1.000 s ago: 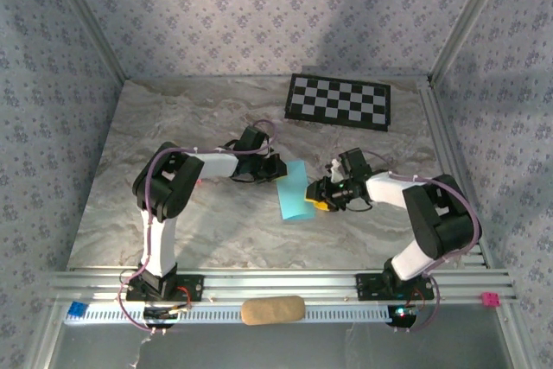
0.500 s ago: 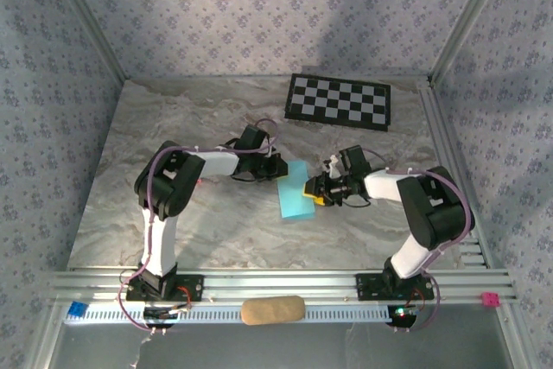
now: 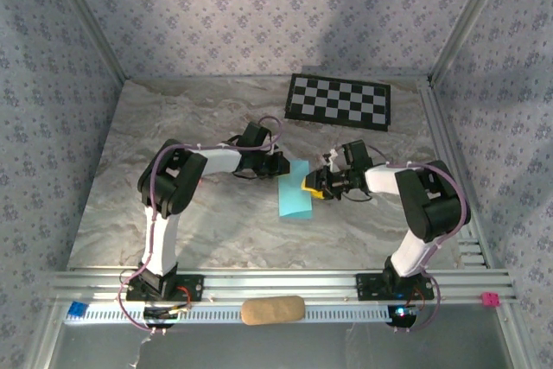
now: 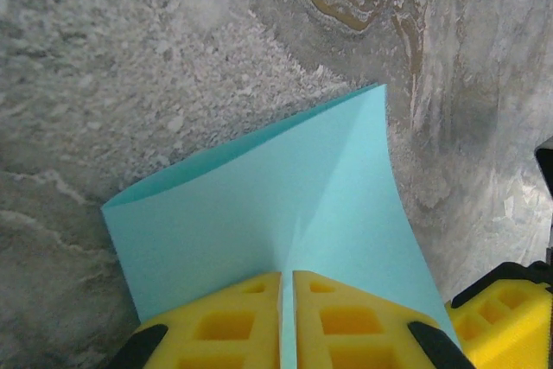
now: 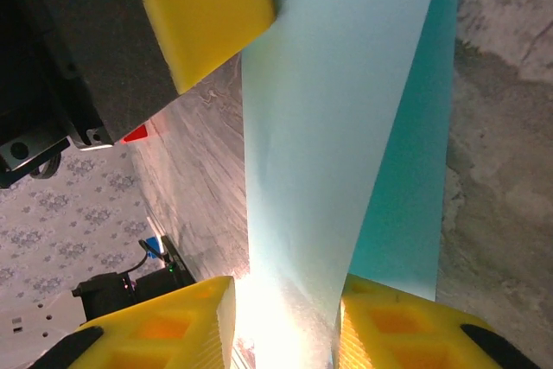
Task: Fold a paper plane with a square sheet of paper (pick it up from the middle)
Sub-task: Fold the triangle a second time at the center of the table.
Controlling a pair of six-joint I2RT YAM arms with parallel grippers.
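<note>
Blue paper (image 3: 294,189) lies near the middle of the gray table (image 3: 173,213), between the two robot arms. It is bent, so part of it lifts off the table, and it has a fold line down its middle.

The left claw (image 3: 278,164) is at the far left corner of the paper. Seen from the left wrist, the left claw (image 4: 287,278) has its two yellow fingers (image 4: 225,321) squeezed almost together. A thin edge of the paper (image 4: 276,205) sits in the slit between them, so this claw is holding the paper.

The right claw (image 3: 309,186) is at the right edge of the paper. Seen from the right wrist, the right claw (image 5: 285,300) has its yellow fingers (image 5: 173,326) a little way apart. The paper (image 5: 337,127) runs up from the gap between them. I cannot tell if the fingers touch it.

A black and white checkered mat (image 3: 339,101) lies at the back of the table, well apart from the paper.
</note>
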